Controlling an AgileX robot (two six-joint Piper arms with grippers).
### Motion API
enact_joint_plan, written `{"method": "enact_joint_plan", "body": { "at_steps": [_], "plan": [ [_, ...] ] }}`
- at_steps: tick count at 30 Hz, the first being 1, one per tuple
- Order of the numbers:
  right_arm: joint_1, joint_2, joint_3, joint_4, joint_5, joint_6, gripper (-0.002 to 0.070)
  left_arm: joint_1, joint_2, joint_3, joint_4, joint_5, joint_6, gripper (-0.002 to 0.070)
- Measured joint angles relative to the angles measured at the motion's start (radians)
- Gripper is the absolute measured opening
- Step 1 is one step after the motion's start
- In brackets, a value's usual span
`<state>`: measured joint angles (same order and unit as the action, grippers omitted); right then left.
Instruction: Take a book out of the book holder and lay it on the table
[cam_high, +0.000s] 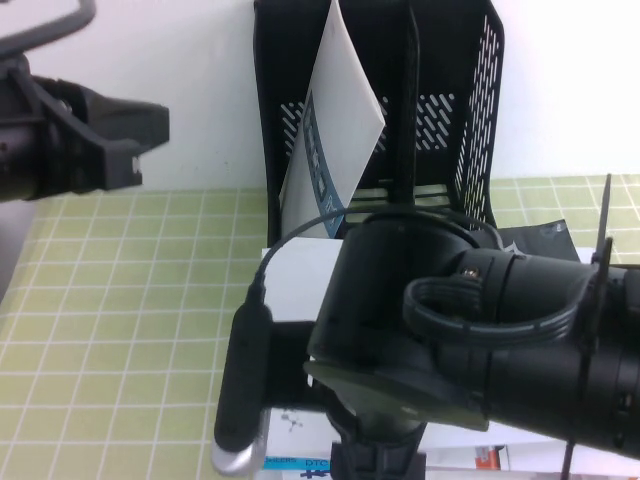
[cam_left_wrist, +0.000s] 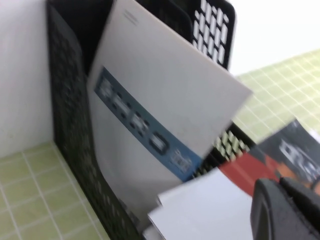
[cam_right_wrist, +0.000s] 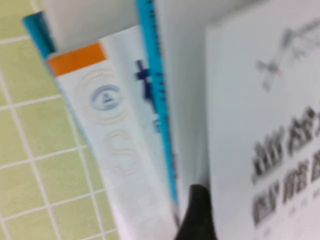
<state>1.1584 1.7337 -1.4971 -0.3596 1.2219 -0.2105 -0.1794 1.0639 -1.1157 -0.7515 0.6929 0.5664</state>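
I see the left gripper (cam_high: 150, 135) raised left of the book holder (cam_high: 470, 150); the right gripper (cam_right_wrist: 197, 215) is low over the book (cam_right_wrist: 270, 125) (grips unclear), whose red shows only to my left wrist.

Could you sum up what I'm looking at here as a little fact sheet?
Holder: tall black slotted plastic file rack, upright
Inside it: white-grey booklet with blue strip, leaning
Book: white brochure with red area and black title, lying flat before the rack
Table: yellow-green tiled surface
Left hand: raised, left of the rack
Right hand: low over the brochure
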Motion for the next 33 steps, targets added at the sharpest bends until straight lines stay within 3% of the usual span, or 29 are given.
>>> {"method": "enact_joint_plan", "body": {
  "at_steps": [5, 10, 14, 19, 21, 27, 33],
  "plan": [
    [0.0, -0.044, 0.0, 0.124, -0.002, -0.15, 0.0564, 0.0, 0.0, 0.0, 0.002, 0.138, 0.04, -0.0002],
    [0.0, -0.146, 0.0, 0.21, -0.014, -0.236, 0.0546, 0.0, -0.03, 0.01, -0.016, 0.166, 0.061, -0.0001],
    [0.0, -0.263, 0.0, 0.139, -0.028, -0.211, 0.0409, 0.0, -0.137, 0.042, -0.007, 0.124, 0.059, -0.0001],
    [0.0, -0.413, 0.0, 0.022, 0.011, -0.133, 0.0119, 0.0, -0.305, 0.137, 0.112, 0.104, -0.039, -0.0002],
    [0.0, -0.464, 0.002, 0.014, 0.016, -0.091, 0.0055, 0.0, -0.381, 0.202, 0.14, 0.067, -0.078, -0.0002],
    [0.0, -0.64, 0.089, -0.01, -0.029, 0.061, 0.0005, 0.0, -0.613, 0.473, 0.097, -0.058, -0.127, -0.0002],
    [0.0, -0.803, 0.337, -0.096, -0.183, 0.24, 0.0, 0.0, -0.794, 0.707, 0.087, -0.154, -0.132, -0.0001]
  ]
}}
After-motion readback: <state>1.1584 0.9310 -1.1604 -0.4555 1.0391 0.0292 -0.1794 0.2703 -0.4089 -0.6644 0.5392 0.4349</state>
